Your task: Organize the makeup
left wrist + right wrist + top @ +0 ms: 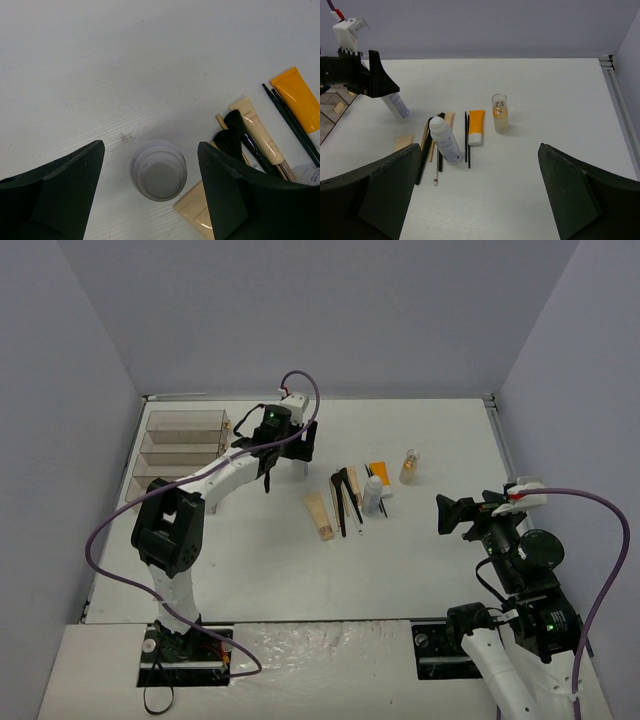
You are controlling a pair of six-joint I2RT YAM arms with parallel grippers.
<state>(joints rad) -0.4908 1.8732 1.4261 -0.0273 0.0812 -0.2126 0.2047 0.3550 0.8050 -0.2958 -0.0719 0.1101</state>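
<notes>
- Table [250,570]: broad, white and matte, with the makeup bunched just past centre toward one o'clock.
- Clear tiered drawer box [180,445]: parked at ten o'clock, well apart from the pile. Probably where things end up, going by the task.
- Left gripper [150,150]: down low at ten o'clock of the pile, fingers apart and straddling a white bottle [159,175]. Table showing on both sides of it, so no contact yet.
- Right gripper [445,513]: out at three o'clock, spread wide with nothing between, hovering clear of everything.
- That white bottle: standing upright, with a beige tube [197,212] just beside it at four o'clock in the wrist view. Looks rigid, smooth and round, likely light, and tall enough to tip.
- Best taken square across the body around mid-height. An off-centre pinch could squirt it sideways into the tube.
- Second white bottle [373,495]: upright in the thick of the pile.
- Orange tube [476,125]: lying flat at one to two o'clock of the pile. Soft, so best pinched across its width.
- Glass vial [409,466]: upright and alone at the pile's two o'clock. Fragile, needing a gentle squeeze.
- Slim black brushes [237,135] and thin wooden sticks [432,150]: flat and low, probably the hardest to get under.
</notes>
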